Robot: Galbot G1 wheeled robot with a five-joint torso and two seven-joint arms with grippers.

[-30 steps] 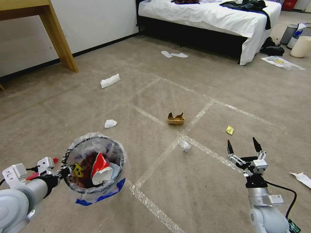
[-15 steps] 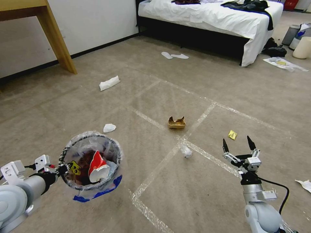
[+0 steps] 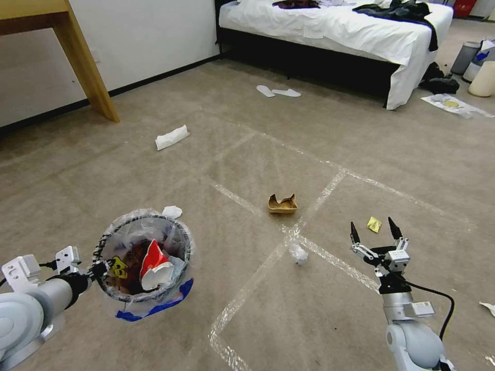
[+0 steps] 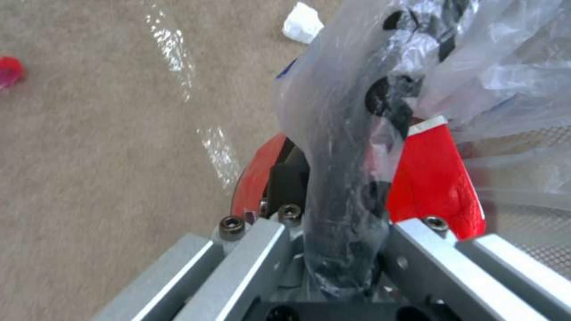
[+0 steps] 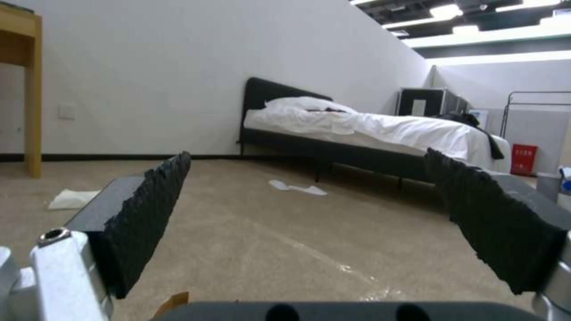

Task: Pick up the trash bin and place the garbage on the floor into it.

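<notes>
Jaws of the left gripper [image 3: 98, 269] clamp the trash bin [image 3: 144, 268] rim, bin aloft and part-filled; right gripper [image 3: 375, 236] jaws wide, empty; beyond the bin, cardboard tray [image 3: 282, 204], tissue [image 3: 298, 253] and yellow wrapper [image 3: 374, 224] remain on the floor [image 3: 309, 149].
</notes>
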